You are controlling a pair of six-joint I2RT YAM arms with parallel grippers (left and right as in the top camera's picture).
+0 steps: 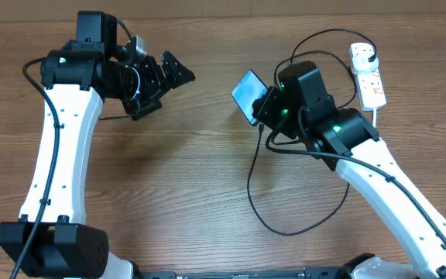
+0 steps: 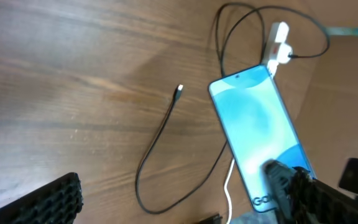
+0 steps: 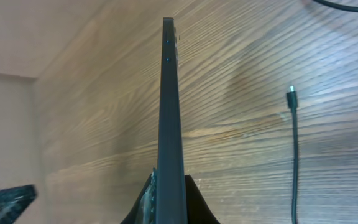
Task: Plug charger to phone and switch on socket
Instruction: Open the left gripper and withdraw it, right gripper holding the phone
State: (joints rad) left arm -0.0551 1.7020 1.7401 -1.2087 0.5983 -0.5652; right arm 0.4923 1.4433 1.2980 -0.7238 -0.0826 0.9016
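Left pincer (image 1: pixel 163 89): spread wide, empty, upper left of centre.
Right pincer (image 1: pixel 265 107): clamped on the phone (image 1: pixel 248 91), right of centre.
Charger (image 2: pixel 179 89) tip: on the table (image 1: pixel 169 194), just in front of the phone; we judge the free left arm should fetch it.

So the socket (image 1: pixel 368 75) sits on the bench (image 1: pixel 169 178) way over at the far right, with the charger (image 1: pixel 248 182) plugged into its far end. From there the cable loops round the far side of the right arm, then comes to the near side and curls on the bench in front of that arm. Its connector tip (image 2: pixel 179 89) lies on the bench near the phone (image 1: pixel 248 94), not touching it. The phone's up off the bench in the right hand (image 1: pixel 268 107), pinched at its bottom end, left of the socket. The left hand (image 1: pixel 165 87) is further left, well apart from the phone.
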